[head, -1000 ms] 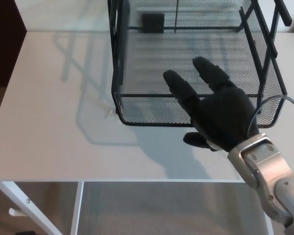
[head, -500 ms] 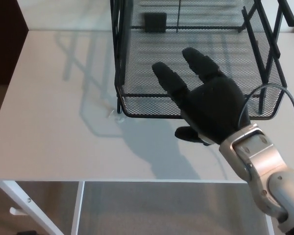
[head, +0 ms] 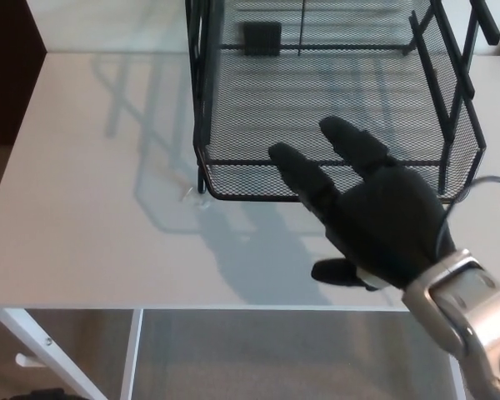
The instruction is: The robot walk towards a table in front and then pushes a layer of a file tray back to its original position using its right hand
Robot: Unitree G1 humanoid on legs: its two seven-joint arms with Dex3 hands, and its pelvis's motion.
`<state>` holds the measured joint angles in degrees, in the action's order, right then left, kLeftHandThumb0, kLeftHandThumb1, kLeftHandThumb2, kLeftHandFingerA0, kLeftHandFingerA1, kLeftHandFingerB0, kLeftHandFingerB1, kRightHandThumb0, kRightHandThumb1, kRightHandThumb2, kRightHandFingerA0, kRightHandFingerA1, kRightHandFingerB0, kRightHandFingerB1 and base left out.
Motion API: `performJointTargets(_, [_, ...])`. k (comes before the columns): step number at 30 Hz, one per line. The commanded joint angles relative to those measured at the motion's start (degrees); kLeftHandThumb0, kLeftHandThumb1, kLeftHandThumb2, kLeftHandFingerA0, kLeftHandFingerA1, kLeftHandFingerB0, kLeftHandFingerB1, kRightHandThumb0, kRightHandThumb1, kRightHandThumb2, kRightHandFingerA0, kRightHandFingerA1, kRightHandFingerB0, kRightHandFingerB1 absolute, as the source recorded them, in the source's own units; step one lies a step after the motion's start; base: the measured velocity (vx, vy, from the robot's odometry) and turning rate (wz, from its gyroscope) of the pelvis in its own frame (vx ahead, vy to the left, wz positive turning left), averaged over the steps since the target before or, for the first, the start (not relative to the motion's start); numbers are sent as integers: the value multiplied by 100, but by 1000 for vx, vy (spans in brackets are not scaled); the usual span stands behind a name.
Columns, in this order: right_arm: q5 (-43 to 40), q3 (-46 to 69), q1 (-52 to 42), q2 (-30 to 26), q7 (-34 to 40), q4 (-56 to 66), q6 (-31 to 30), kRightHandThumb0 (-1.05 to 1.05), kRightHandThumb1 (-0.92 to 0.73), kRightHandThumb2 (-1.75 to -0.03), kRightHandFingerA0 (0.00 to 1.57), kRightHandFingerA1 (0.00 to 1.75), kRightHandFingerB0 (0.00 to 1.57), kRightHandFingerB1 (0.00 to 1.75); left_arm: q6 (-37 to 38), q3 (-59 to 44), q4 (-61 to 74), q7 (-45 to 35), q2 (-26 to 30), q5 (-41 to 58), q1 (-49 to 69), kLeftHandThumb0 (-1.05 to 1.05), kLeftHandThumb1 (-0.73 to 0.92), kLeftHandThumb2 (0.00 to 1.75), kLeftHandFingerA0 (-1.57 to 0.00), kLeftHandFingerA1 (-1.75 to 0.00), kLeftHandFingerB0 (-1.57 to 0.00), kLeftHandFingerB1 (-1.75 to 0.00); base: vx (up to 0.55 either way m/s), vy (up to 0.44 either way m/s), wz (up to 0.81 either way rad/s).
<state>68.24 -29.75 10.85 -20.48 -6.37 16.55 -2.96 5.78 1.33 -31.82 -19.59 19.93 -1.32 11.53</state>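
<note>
A wide white table (head: pixel 83 208) fills most of the head view, its front edge running across the lower part of the picture, with a white leg showing below its front left corner. A black wire-mesh file tray (head: pixel 333 92) stands toward the table's back edge, right of the middle, its upright frame bars rising on both sides. The tray's mesh layer (head: pixel 258 179) juts forward toward the front edge, its rounded front rim well short of that edge. The right hand (head: pixel 375 212) comes in from the lower right corner on a silver wrist, palm down, over the front rim of the layer's right half. Its two thick fingers (head: pixel 304 175) are spread apart and stretched over the rim, the thumb out to the side, clamped on nothing
</note>
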Motion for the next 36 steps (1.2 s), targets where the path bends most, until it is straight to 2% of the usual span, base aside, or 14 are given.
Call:
performJointTargets(1, [-255, 336, -1001, -427, -94, 1480, 340, -95, -66, -98, 0, 0, 0, 4, 28, 33, -45, -42, 87, -100, -50, -37, 51, 56, -86, -66, -65, -67, 0, 0, 0])
performJointTargets(4, [-340, 517, -1479, -545, 52, 2048, 498, -90, -64, -93, 0, 0, 0, 4, 68, 7, -148, -71, 72, -56, -100, -37, 51, 55, -87, -66, -66, -67, 0, 0, 0])
performJointTargets(5, [-410, 623, -1846, -634, 191, 2467, 620, -81, -76, -63, 0, 0, 0, 0, 85, 17, -111, -16, 97, -107, -49, -37, 51, 56, -88, -64, -67, -65, 0, 0, 0])
performJointTargets(7, [-704, 889, -2645, -765, 547, 3197, 916, -92, -74, -99, 0, 0, 0, 2, 50, 3, -124, -19, 108, -98, -32, -38, 51, 56, -88, -65, -66, -65, 0, 0, 0])
performJointTargets(15, [-1323, 2306, -5685, -787, 3282, 3937, 2692, -82, -70, -99, 4, 16, 4, 23, 148, 119, -288, 106, 120, -291, -80, -39, 51, 56, -90, -64, -67, -62, 0, 0, 0])
performJointTargets(17, [-1435, 2546, -6145, -684, 3877, 3629, 3101, -76, -59, -92, 3, 28, 7, 39, 220, 84, -296, 1, 127, -206, -26, -36, 51, 56, -88, -64, -64, -63, 0, 0, 0])
performJointTargets(18, [-1639, 2754, -6450, -644, 4094, 3358, 3396, -73, -71, -62, 9, 24, 16, 29, 216, 61, -325, -11, 117, -172, -13, -36, 51, 56, -88, -64, -64, -63, 0, 0, 0])
performJointTargets(19, [-2097, 2925, -6796, -554, 4085, 2978, 3685, -76, -58, -90, 2, 28, 8, 41, 267, 57, -405, 12, 116, -184, -35, -34, 52, 55, -89, -64, -67, -66, 0, 0, 0])
performJointTargets(21, [-2858, 3133, -7136, -441, 3785, 2436, 3947, -75, -60, -93, 4, 26, 5, 40, 263, 22, -470, 10, 94, -140, -70, -33, 52, 56, -88, -65, -66, -65, 0, 0, 0])
performJointTargets(28, [-3758, 3058, -6271, -286, 2841, -89, 3700, -71, -56, -92, 1, 39, 11, 45, 320, -12, -448, -21, 101, -91, 67, -35, 52, 56, -90, -64, -66, -63, 0, 0, 0])
performJointTargets(29, [-3087, 2929, -5644, -210, 2766, -1193, 2950, -79, -64, -97, 2, 32, 10, 39, 340, 56, -406, 18, 104, -176, 91, -37, 52, 56, -89, -63, -64, -63, 0, 0, 0])
performJointTargets(30, [-3030, 2906, -5470, -180, 2774, -1584, 2891, -77, -75, -66, 7, 28, 12, 31, 338, 66, -404, 17, 82, -172, 113, -37, 53, 56, -89, -62, -63, -62, 0, 0, 0])
performJointTargets(31, [-2981, 2876, -5285, -153, 2761, -1972, 2831, -77, -63, -98, 0, 34, 12, 42, 343, 65, -415, 6, 62, -156, 125, -37, 52, 56, -89, -62, -63, -62, 0, 0, 0])
performJointTargets(36, [-3079, 2746, -4332, -86, 2155, -3666, 2652, -84, -63, -98, 2, 45, 6, 39, 241, 40, -339, 64, 92, -178, 62, -38, 50, 56, -87, -61, -63, -60, 0, 0, 0])
